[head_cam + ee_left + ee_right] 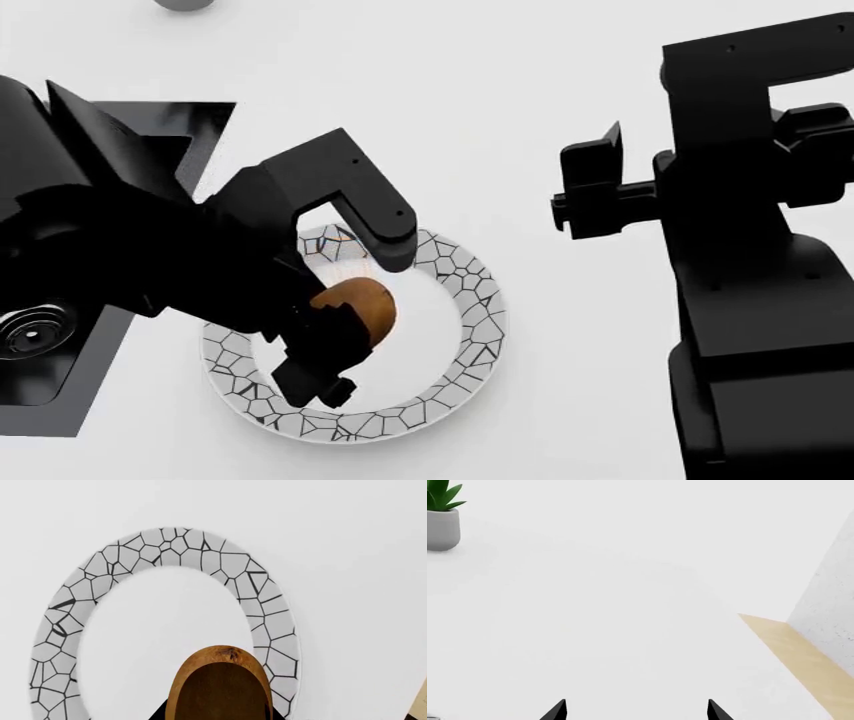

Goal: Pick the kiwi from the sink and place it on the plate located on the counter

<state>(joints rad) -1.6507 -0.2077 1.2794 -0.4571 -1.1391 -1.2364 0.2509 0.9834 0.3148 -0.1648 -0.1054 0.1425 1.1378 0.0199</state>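
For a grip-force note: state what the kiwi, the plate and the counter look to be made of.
Kiwi: brown skin, mostly matte with a faint sheen, likely soft fruit. Plate: smooth white, probably glazed ceramic, with black crack-pattern lines on the rim. Counter: plain white, flat and matte; whether stone or laminate cannot be told.

A simulated home kitchen: a plain white counter point(534, 100) with a glossy black sink point(54, 390) and its chrome drain point(30, 333) set in at the left, a mosaic-rimmed plate point(467, 290), and a small potted plant point(442, 515) in a grey pot.
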